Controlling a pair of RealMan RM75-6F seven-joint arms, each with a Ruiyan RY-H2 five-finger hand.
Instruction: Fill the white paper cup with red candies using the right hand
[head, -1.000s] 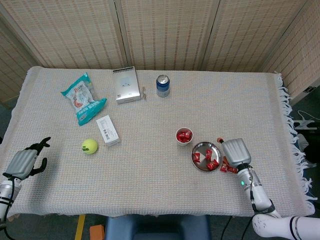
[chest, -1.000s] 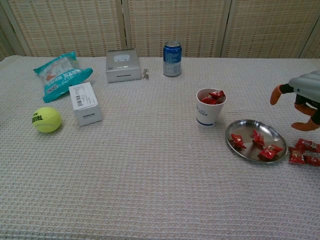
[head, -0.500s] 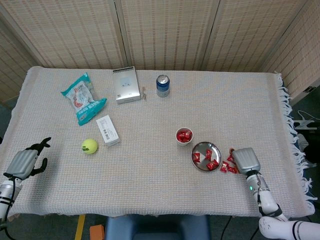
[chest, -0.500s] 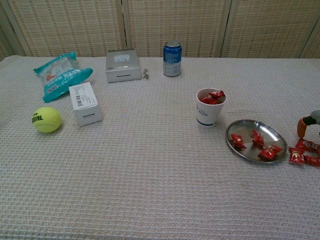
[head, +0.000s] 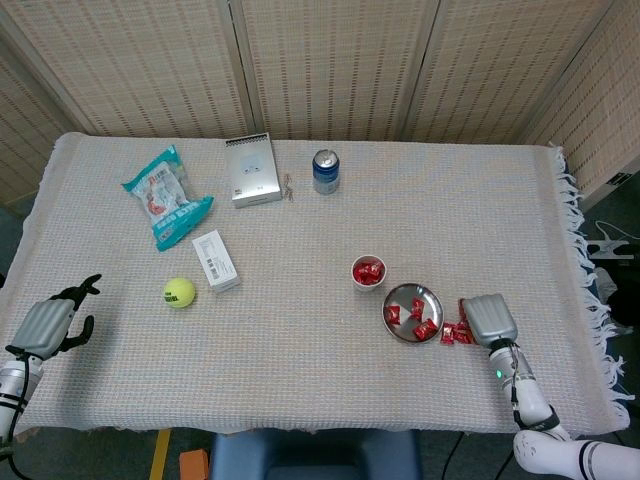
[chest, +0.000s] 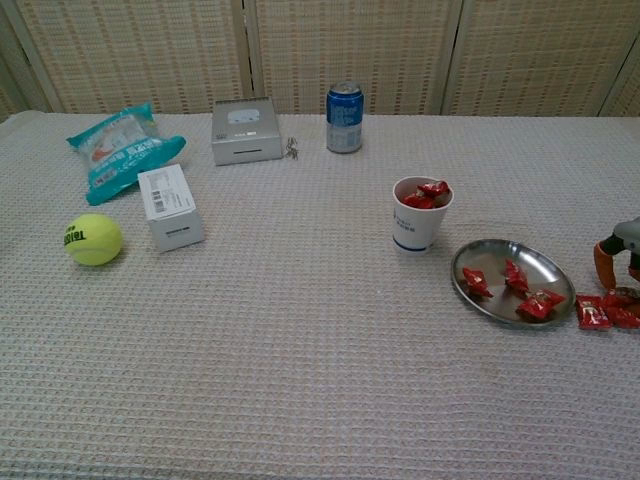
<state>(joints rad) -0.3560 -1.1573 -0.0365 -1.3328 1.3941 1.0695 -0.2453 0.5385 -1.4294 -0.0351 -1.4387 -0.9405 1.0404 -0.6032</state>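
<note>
Picking time: right hand (head: 489, 319) low over loose red candies (chest: 604, 312), grip hidden, cannot tell; next, carrying to white paper cup (chest: 419, 214) just left of the metal dish.

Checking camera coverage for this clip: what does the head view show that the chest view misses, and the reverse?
Only the head view shows the left robot hand at the table's near left corner, the back of the right robot hand, and the tablecloth fringe. Only the chest view shows the right robot hand's orange fingertips above the loose candies. Both show the paper cup, metal dish, soda can, tennis ball and snack bag.
</note>
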